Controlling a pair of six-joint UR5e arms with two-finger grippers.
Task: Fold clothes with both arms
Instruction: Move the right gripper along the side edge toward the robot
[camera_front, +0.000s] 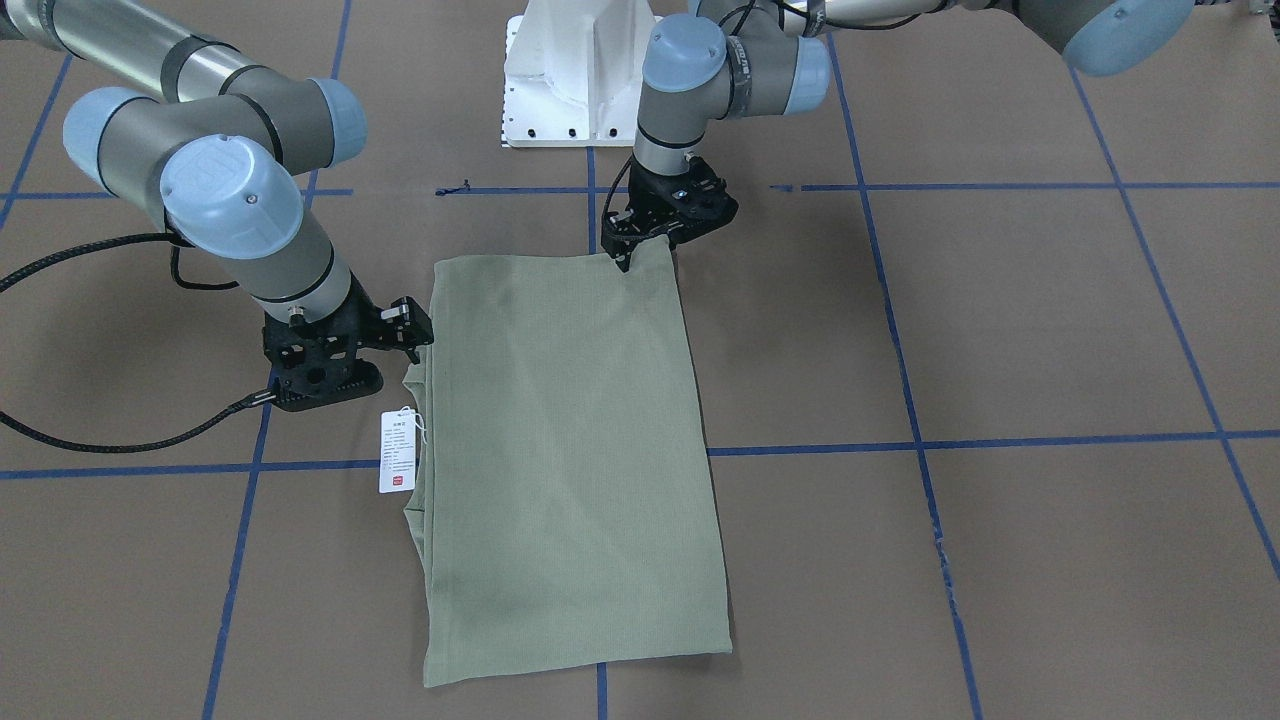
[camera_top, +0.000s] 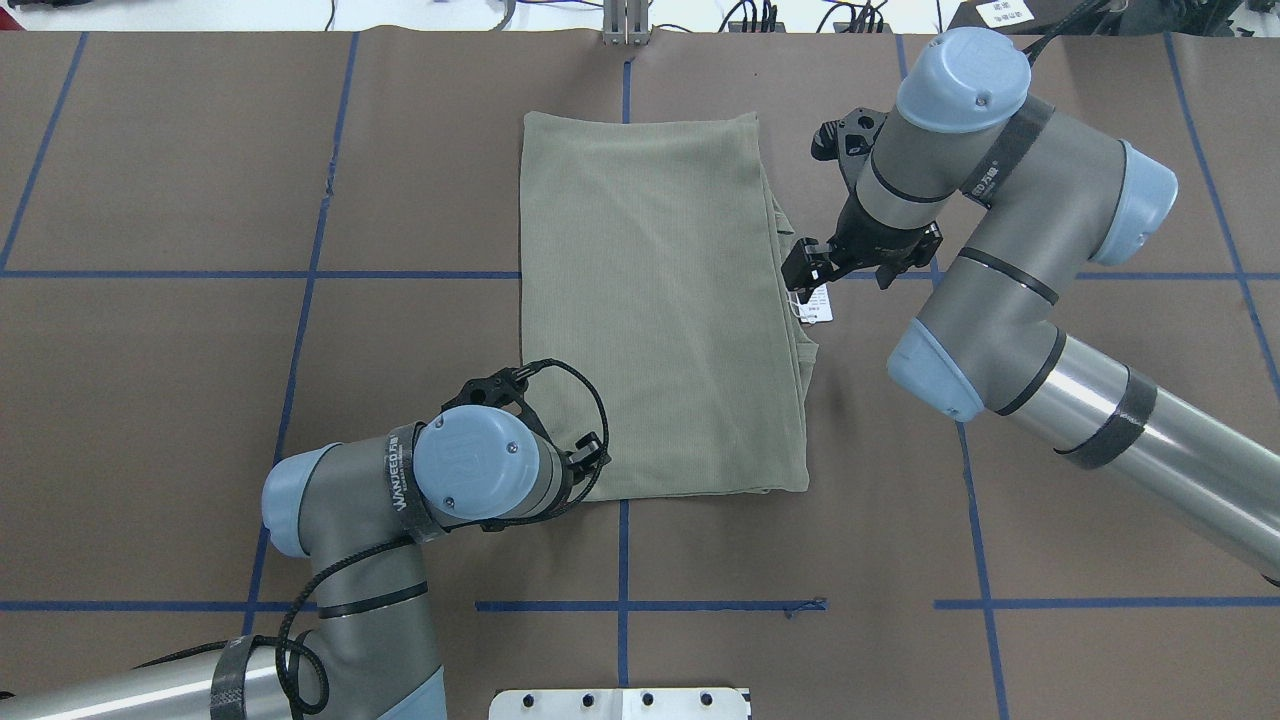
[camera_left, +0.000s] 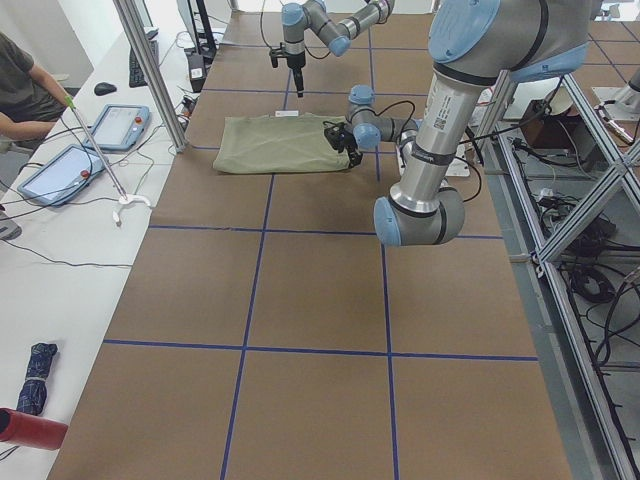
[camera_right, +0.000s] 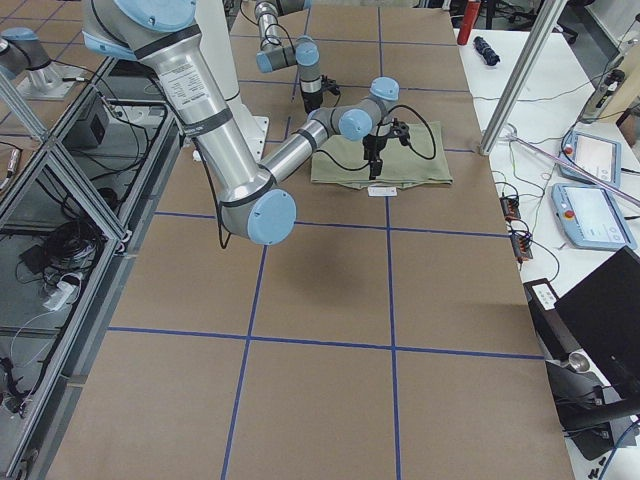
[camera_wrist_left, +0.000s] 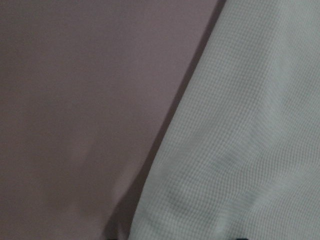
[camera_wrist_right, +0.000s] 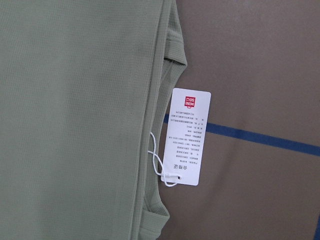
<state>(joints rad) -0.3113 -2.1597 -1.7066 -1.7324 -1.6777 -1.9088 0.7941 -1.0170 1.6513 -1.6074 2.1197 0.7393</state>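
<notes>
Sage-green shirt (camera_front: 570, 450), folded flat, tag (camera_front: 397, 452) out; left hand (camera_front: 628, 258) state unclear, right hand (camera_front: 412, 335) open.

The shirt (camera_front: 570, 450) is matt sage-green cloth, a fine-ribbed knit that is soft-looking and faintly creased. Close under the left claw (camera_front: 625, 258) its weave reads as a tiny grid. Just beside the right claw (camera_front: 412, 330) lies a hang tag (camera_wrist_right: 186, 136) of smooth white paper on thin white string. Both claws look like matt black plastic. The arms (camera_front: 290, 262) behind them have dull grey casings, light-blue caps with a soft plastic sheen, and polished silver metal tubes. A braided black cable (camera_front: 120, 445) trails from the right claw. The desk (camera_front: 1000, 330) is matt brown and paper-like, crossed by blue tape (camera_front: 1050, 440).
</notes>
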